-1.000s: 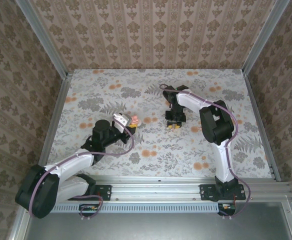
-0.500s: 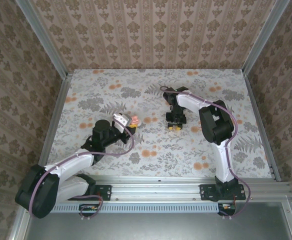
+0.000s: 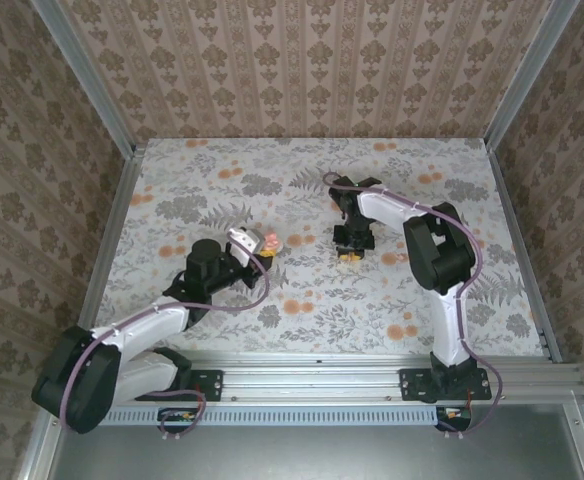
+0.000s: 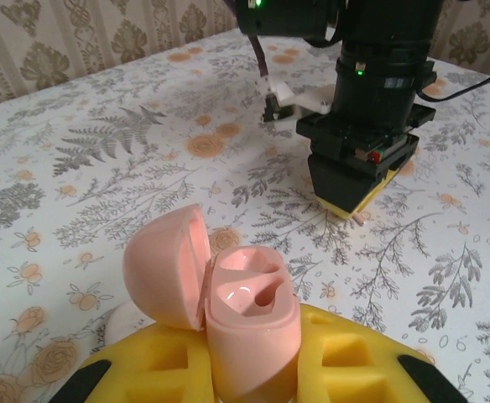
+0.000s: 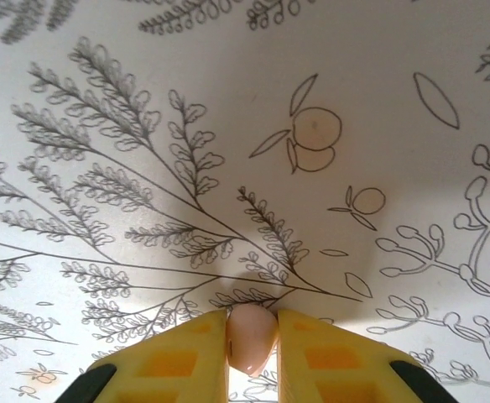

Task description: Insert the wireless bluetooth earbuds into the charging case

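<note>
My left gripper (image 4: 249, 363) is shut on the pink charging case (image 4: 249, 323), holding it upright above the table. Its lid (image 4: 163, 264) hangs open to the left, and both sockets look empty. In the top view the case (image 3: 263, 240) sits left of centre at the left gripper (image 3: 254, 244). My right gripper (image 5: 252, 342) points down at the table, shut on a pale pinkish earbud (image 5: 251, 334) pinched between its yellow pads (image 5: 178, 357). From above, the right gripper (image 3: 350, 254) is at mid-table, to the right of the case. The left wrist view shows the right gripper (image 4: 351, 200) beyond the case.
The table (image 3: 302, 290) has a floral cover with orange flowers and grey ferns. Patterned walls and metal posts close in the back and both sides. A pale round thing (image 4: 126, 319) lies on the table just behind the case lid.
The right gripper has closed on the earbud and shifted slightly on the table. The left arm and the case have stayed put.
</note>
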You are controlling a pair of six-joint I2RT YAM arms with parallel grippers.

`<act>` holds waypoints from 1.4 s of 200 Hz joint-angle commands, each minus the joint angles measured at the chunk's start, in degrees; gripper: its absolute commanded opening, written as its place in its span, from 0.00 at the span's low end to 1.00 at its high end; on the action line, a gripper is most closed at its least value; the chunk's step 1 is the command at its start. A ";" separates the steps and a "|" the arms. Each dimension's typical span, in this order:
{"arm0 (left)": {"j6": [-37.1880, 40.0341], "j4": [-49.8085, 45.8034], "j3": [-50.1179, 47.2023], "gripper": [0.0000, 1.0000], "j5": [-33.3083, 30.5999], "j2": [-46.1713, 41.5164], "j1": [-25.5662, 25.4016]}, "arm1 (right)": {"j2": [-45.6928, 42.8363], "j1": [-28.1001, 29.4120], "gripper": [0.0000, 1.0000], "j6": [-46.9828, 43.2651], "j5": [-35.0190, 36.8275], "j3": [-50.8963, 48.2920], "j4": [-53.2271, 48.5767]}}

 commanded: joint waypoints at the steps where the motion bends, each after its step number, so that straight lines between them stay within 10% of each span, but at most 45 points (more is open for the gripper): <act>1: 1.66 2.43 1.92 0.10 3.21 2.24 0.28 | -6.45 0.67 0.18 0.68 -1.04 -4.71 9.37; 136: 7.64 10.12 10.46 0.10 13.27 14.18 -0.39 | -39.13 9.68 0.20 -10.65 0.05 -24.27 45.67; 280: 6.32 12.56 14.09 0.10 11.22 12.93 -1.25 | -43.40 13.47 0.21 -7.57 -1.84 -28.33 55.09</act>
